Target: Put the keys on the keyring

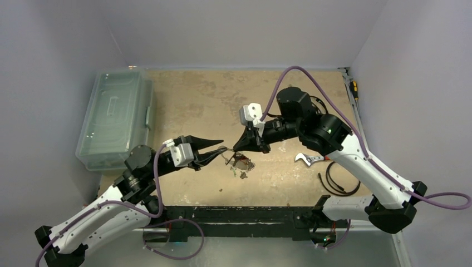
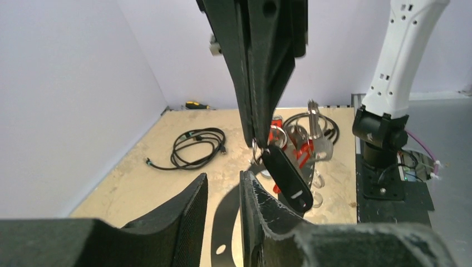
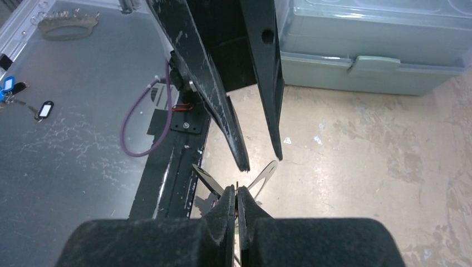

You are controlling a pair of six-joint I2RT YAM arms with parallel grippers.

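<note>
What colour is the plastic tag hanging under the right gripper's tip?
The tag is black with a small white mark; the left wrist view shows it best.

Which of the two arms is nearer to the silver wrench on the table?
Right. The right arm passes close by the wrench; the left arm is far off, on the other side of the keys.

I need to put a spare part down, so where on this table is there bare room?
Most bare room: the far middle of the table, between the clear plastic box and the right arm. A smaller strip runs along the front rail, nearer than the keys. Crowded: around the keys, and the right side with the wrench and black cable.
</note>
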